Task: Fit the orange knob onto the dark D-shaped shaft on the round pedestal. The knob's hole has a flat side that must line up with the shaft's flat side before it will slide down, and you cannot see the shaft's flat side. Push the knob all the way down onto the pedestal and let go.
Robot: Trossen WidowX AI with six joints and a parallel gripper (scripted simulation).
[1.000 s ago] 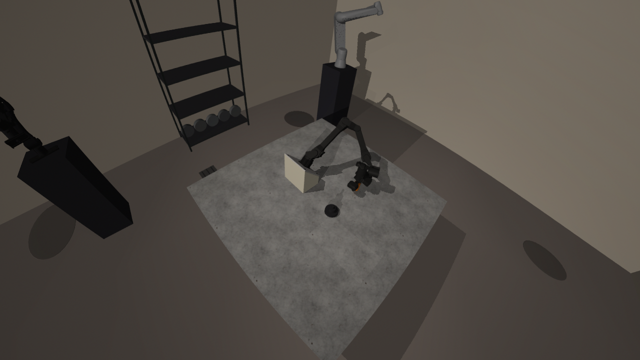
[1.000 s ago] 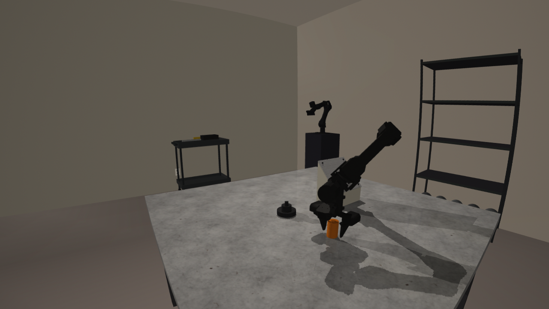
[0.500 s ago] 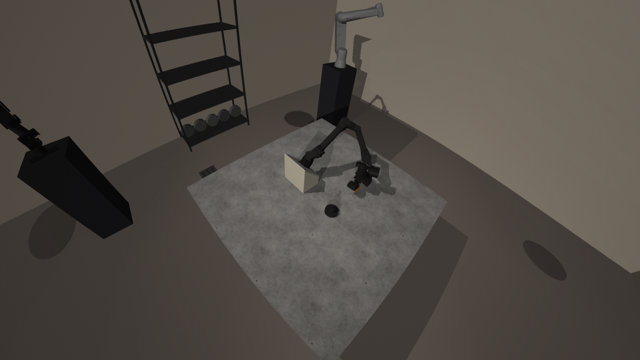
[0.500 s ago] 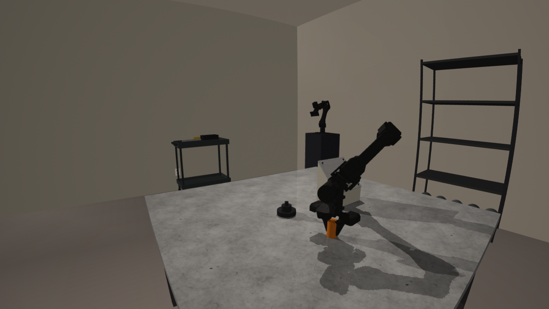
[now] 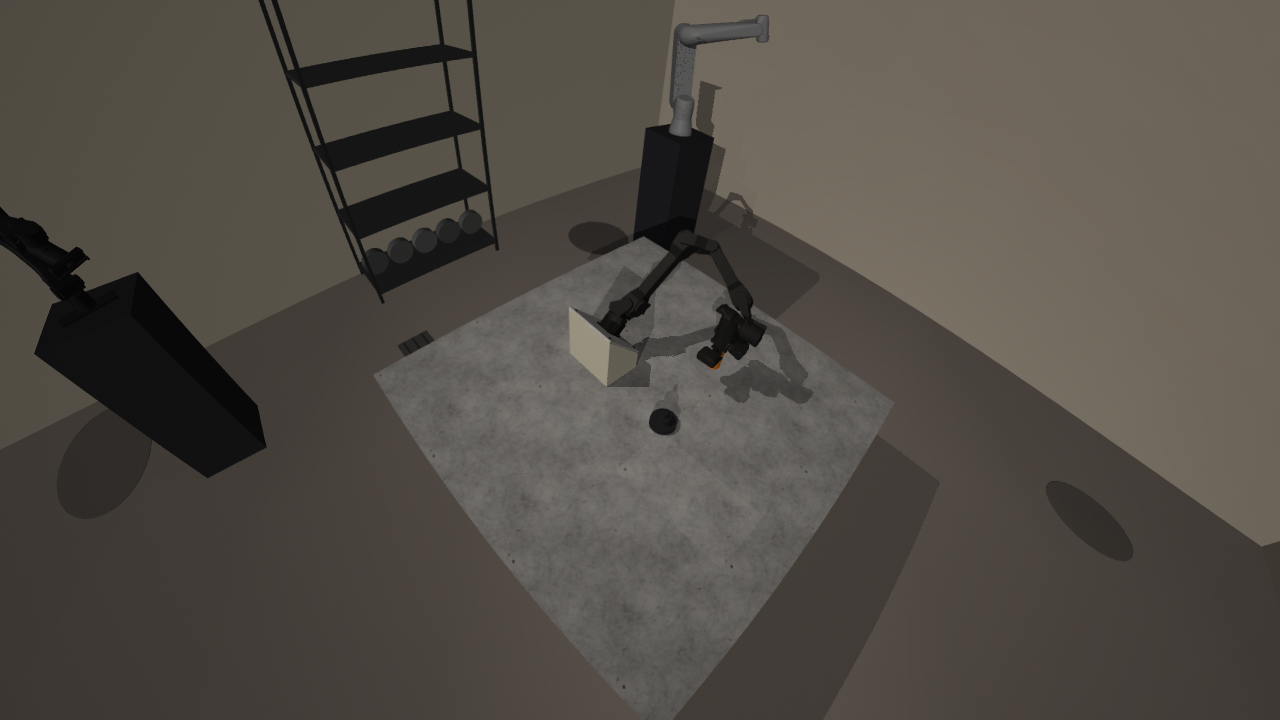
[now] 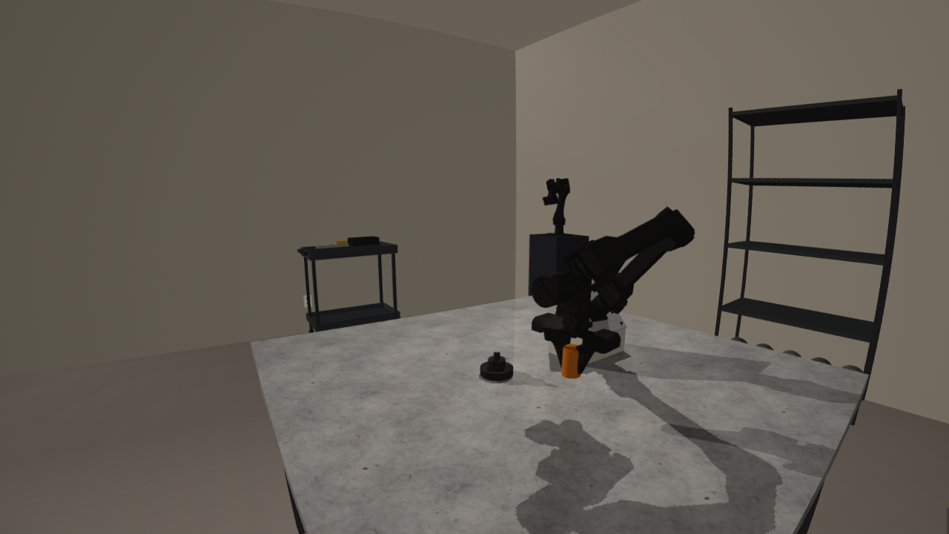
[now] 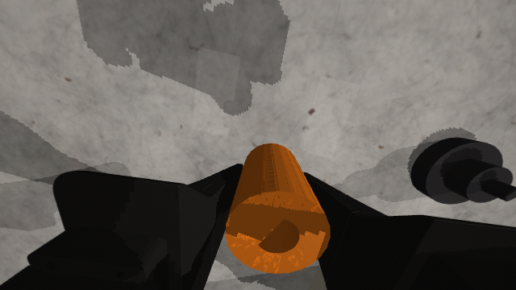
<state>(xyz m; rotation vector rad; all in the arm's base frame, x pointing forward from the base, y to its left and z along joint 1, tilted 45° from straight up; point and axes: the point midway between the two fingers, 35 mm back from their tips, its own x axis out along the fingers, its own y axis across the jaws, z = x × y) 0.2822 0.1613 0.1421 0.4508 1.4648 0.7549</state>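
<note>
The tabletop (image 5: 572, 501) (image 6: 398, 425) (image 7: 363, 48) looks like matt, mottled stone or concrete. The orange knob (image 5: 717, 365) (image 6: 570, 362) (image 7: 274, 173) looks like plastic with fine lengthwise ridges; the pedestal (image 5: 662, 421) (image 6: 496, 371) (image 7: 437, 177) beyond its side appears smooth, dark and matt.

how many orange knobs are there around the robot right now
1. The orange cylindrical knob is between the black claw's fingers, beside the dark round pedestal. Others could be hidden behind the arm.
</note>
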